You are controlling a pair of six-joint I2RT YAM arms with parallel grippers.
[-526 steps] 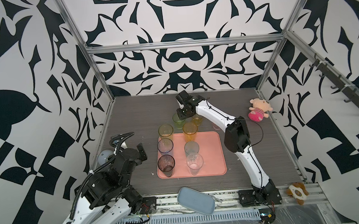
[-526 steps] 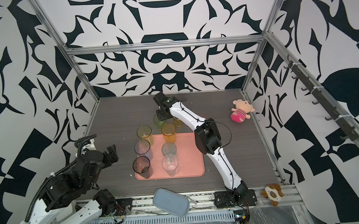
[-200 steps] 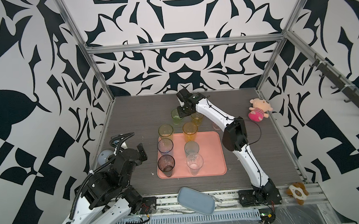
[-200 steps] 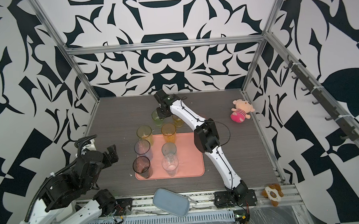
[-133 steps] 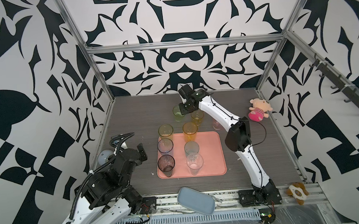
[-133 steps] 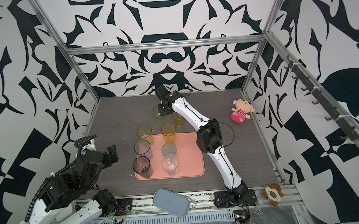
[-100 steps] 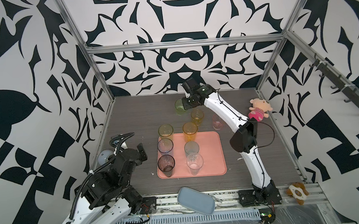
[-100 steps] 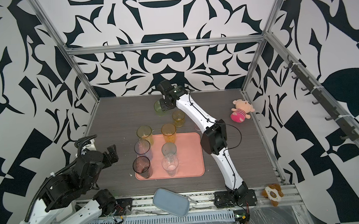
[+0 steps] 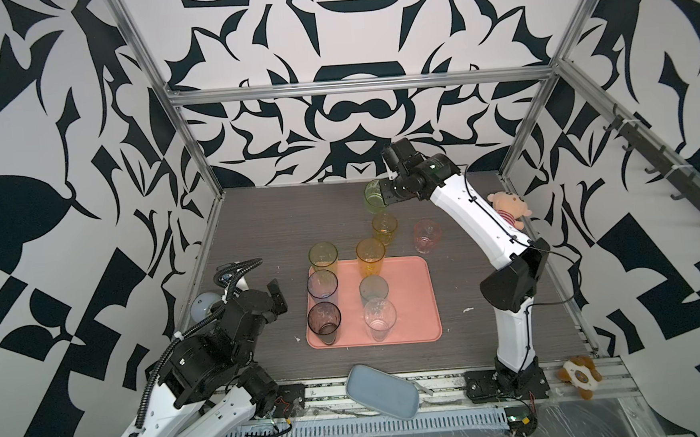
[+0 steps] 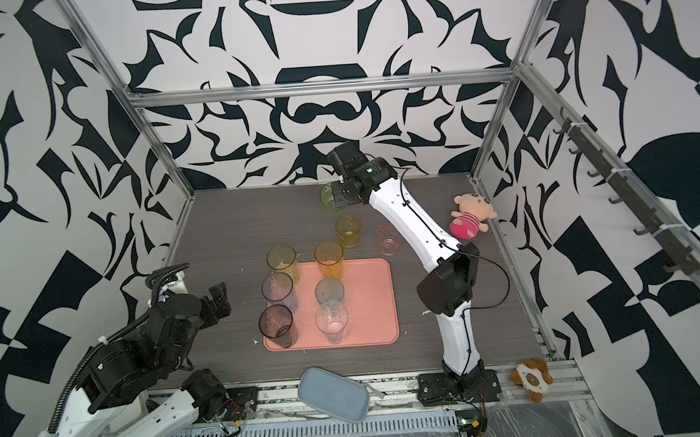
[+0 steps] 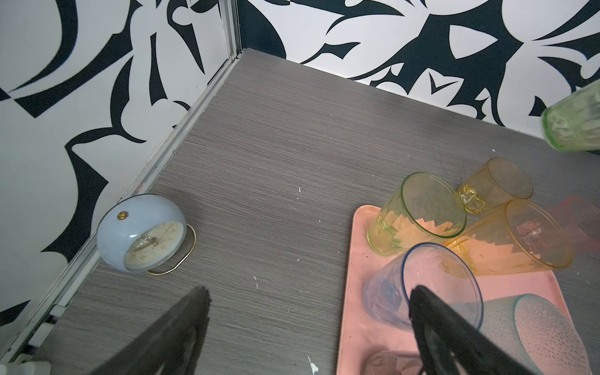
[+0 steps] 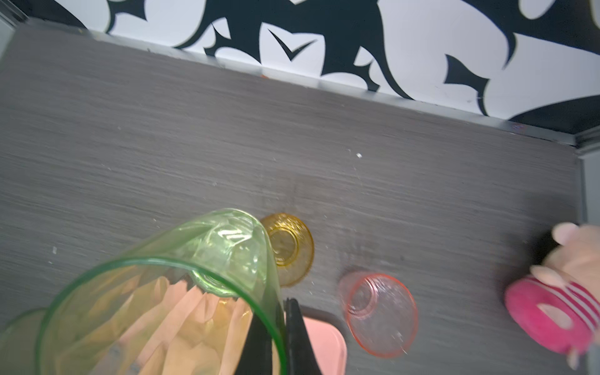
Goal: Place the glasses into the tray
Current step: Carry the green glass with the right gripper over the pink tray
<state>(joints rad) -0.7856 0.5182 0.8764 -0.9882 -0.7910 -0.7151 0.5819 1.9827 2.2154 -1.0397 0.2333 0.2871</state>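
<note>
The right claw [image 12: 281,324] is clenched on the rim of a faceted, see-through green tumbler [image 12: 181,285]. Its outer black finger [image 12: 297,337] shows plainly, the inner one only as a dark wedge through the green wall. That frame cuts off the tumbler's mouth, and the left wrist view catches only the base end of the green tumbler [image 11: 571,120]. In both top views the green tumbler [image 9: 373,195] [image 10: 329,196] hangs tilted at the claw's tip, clear of the grey wood-grain table [image 9: 256,217].

Beneath the claw, toward its arm's base, a short amber tumbler [image 9: 384,228] with a pressed pattern and a short pink tumbler [image 9: 427,235] stand on bare table. Farther that way lies the flat salmon-pink rectangular tray [image 9: 411,290] with rounded corners and low rim. It carries a tall yellow-green tumbler [image 9: 322,256], a tall orange tumbler [image 9: 370,256], a blue tumbler [image 9: 322,285], a smoky grey tumbler [image 9: 324,323], a pebbled teal tumbler [image 9: 373,289] and a clear tumbler [image 9: 379,318].

The left claw [image 11: 308,289] is released, fingers spread wide over bare table, nothing between them; the tray sits just to its right. One finger [image 11: 431,318] overlaps the blue tumbler's rim, and the smoky grey tumbler is a faint sliver at the frame edge. To this claw's left a round pale-blue alarm clock [image 11: 143,240] rests on a brass wire loop. Right of the right claw, a pink-striped plush doll [image 12: 558,292] is blurred and cut off.
</note>
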